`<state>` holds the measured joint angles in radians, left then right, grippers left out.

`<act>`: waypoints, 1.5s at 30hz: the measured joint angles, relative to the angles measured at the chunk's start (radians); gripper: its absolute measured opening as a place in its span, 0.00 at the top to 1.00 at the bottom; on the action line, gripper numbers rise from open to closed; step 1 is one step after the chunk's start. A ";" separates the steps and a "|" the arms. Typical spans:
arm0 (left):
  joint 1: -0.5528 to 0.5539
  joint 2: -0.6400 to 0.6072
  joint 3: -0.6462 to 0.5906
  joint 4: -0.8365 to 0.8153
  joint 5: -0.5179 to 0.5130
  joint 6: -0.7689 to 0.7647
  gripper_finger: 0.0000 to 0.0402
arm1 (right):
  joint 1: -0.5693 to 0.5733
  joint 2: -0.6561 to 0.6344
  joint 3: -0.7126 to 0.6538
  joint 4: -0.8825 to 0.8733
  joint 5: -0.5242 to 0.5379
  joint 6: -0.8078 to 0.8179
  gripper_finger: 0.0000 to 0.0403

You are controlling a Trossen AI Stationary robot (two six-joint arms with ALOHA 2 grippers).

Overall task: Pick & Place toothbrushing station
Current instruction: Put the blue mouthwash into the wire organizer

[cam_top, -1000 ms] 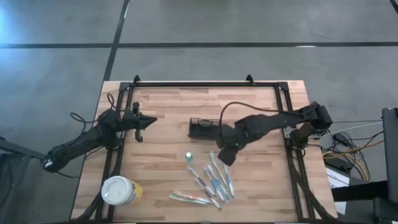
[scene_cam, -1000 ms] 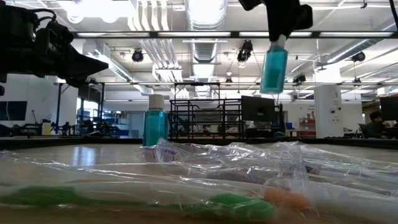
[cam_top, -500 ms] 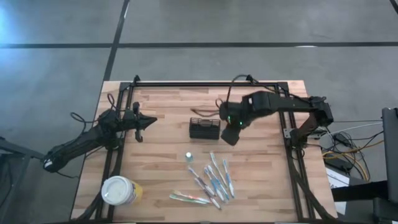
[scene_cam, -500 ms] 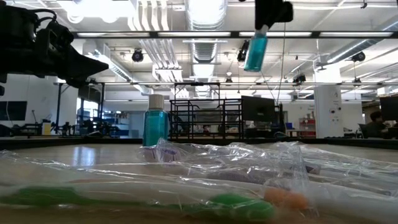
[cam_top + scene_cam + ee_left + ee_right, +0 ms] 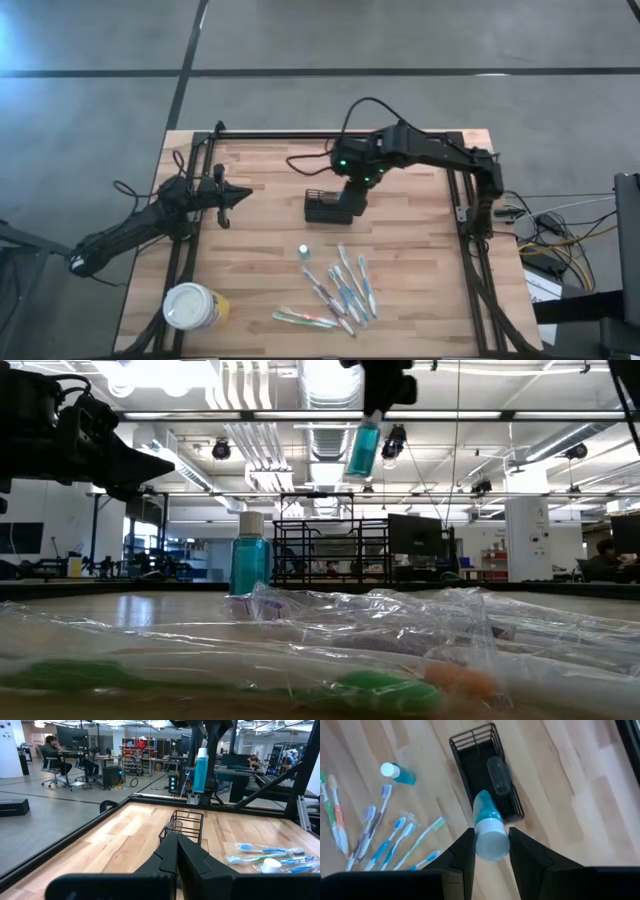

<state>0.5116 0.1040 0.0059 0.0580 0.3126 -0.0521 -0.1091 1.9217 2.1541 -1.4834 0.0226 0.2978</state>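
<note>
The toothbrushing station, a small black wire caddy, stands mid-table with a clear item inside it. My right gripper hovers over the caddy's right end, holding a small blue bottle with a white cap. A second blue bottle stands upright on its base, nearer the front. My left gripper waits shut and level at the table's left side, touching nothing. My right gripper pinches the bottle's white cap end between its two fingers. The fingers come from above, pointing steeply down. The bottle hangs below them with its blue body slightly tilted, lifted clear above the caddy.
Several wrapped toothbrushes lie near the front, right of centre. A yellow cup with a white lid stands at the front left corner. A black frame runs round the table's far and side edges.
My right gripper has carried the blue bottle up and away from the toothbrushes, toward the table's far and left edges, and now stands over the caddy. Its wrist has rolled on the way. The bottle has stayed hanging below the fingers.
</note>
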 joint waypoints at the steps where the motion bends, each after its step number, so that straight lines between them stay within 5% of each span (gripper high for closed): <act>1: 0.000 0.000 0.000 0.000 0.000 0.000 0.99 | -0.001 0.032 0.037 -0.018 0.000 -0.019 0.77; 6: 0.000 0.000 0.000 0.000 0.000 0.000 0.99 | -0.003 0.174 0.205 -0.076 0.000 -0.095 0.77; 45: 0.000 0.016 0.000 0.000 0.000 0.000 0.99 | 0.020 0.242 0.066 0.040 0.059 -0.209 0.77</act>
<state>0.5114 0.1196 0.0059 0.0578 0.3121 -0.0521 -0.0887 2.1639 2.2197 -1.4437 0.0812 0.0891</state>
